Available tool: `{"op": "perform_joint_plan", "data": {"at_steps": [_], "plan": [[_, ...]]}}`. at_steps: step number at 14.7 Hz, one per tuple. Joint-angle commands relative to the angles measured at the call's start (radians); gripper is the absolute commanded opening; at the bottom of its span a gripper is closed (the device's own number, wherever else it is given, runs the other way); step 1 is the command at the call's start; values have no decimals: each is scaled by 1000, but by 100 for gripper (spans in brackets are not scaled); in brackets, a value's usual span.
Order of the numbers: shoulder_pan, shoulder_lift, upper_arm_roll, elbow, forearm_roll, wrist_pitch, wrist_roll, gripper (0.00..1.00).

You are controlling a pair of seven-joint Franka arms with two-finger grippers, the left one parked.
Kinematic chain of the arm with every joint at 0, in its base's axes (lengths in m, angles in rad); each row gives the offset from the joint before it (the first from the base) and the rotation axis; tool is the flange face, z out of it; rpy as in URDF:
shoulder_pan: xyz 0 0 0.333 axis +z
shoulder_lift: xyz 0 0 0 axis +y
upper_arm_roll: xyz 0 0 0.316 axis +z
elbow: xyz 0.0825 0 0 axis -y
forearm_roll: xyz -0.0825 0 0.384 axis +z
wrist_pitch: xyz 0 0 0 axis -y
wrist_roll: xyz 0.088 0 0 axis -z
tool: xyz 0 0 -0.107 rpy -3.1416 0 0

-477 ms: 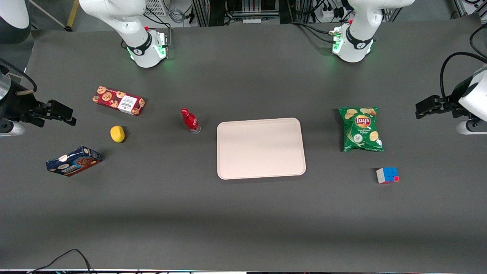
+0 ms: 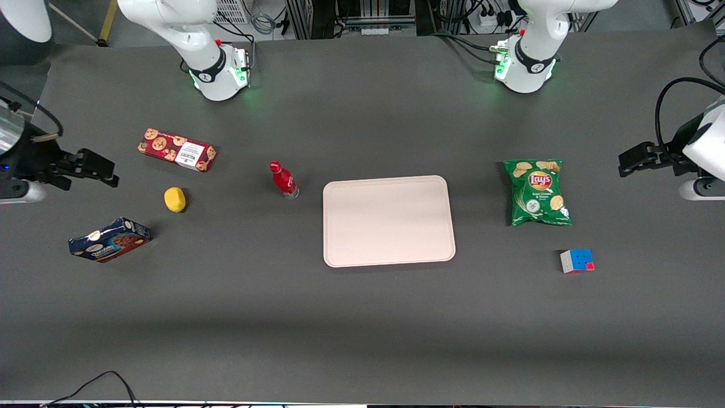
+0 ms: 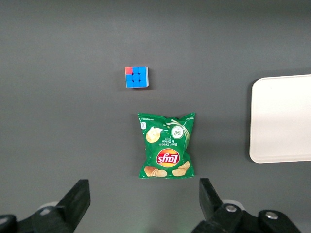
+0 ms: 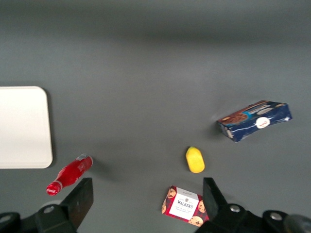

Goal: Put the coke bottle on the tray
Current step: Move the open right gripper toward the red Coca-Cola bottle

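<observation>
A wide table (image 2: pixel 362 317) covered in a dark grey matte sheet fills nearly everything in sight. The light falls unevenly on it, with a paler band across the middle and a darker strip along the edge nearest the front camera. At the table's end farthest from that camera, black metal framing (image 2: pixel 351 14) stands with bundles of cables (image 2: pixel 470 17) and a power strip. A loose black cable (image 2: pixel 107 382) curls onto the near edge.
</observation>
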Motion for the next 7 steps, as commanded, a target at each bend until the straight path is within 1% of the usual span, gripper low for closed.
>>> {"op": "perform_joint_plan", "data": {"at_steps": [1, 2, 4, 7], "plan": [[-2, -24, 118, -104, 0, 39, 146, 100], [-4, -39, 162, -161, 0, 75, 168, 100], [-2, -83, 213, -286, 0, 166, 221, 100], [-2, -165, 313, -491, 1, 326, 324, 100]]}}
